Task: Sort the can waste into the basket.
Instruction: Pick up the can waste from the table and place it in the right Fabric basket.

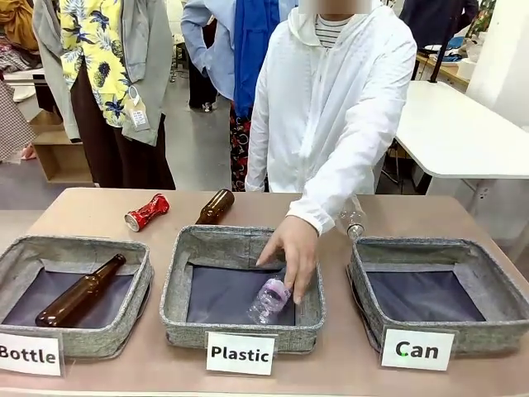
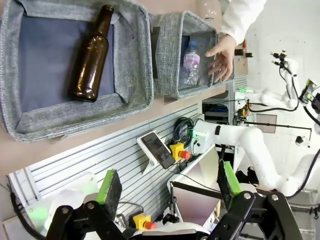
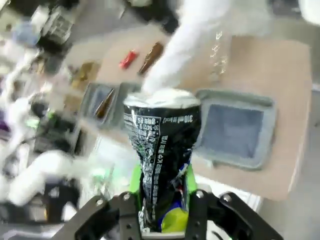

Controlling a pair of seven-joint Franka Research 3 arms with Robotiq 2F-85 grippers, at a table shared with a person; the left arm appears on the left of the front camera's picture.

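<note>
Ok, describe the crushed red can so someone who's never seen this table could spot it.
Find the grey basket signed Bottle at the robot's left. Behind its far rim, on the bare table, lies the red can, left of a loose brown bottle. It alone is shiny red and crumpled, with a silver end.

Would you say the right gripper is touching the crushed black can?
Touching: right wrist view shows the right gripper clamped on the crushed black can.

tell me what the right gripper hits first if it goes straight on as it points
The right gripper, shut on the black can, would probably meet the person's sleeve or the Plastic basket behind that can; the Can basket lies aside. Depth is unclear.
</note>
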